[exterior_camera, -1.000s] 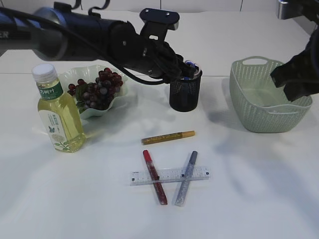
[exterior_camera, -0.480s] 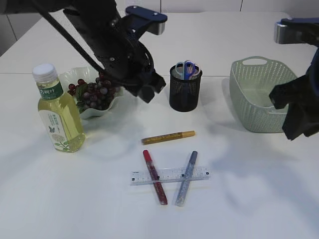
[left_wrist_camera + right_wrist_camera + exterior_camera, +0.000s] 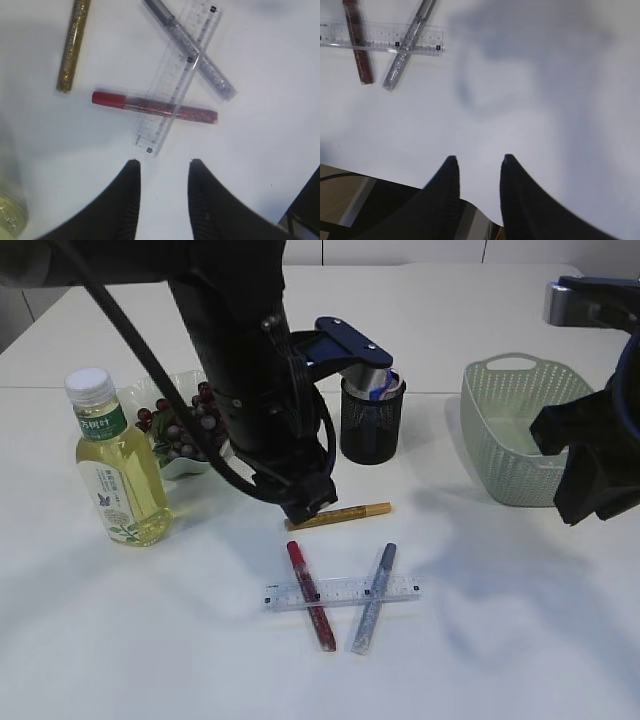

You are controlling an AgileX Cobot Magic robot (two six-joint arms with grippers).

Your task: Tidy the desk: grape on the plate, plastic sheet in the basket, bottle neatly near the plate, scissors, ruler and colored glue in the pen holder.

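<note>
jaws: both part-open, empty | left gripper (image 3: 161,172) above ruler (image 3: 178,76) | step: ruler and glue pens to holder (image 3: 371,425) | next: descend, pinch ruler

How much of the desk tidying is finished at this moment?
Done: grapes on the plate, bottle beside it, scissors in the pen holder. In hand: nothing; the left gripper hangs open above the ruler. Left: ruler and three glue pens.

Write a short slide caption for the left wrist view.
Open, empty left claw above a clear ruler crossing red and silver glitter glue pens.
</note>
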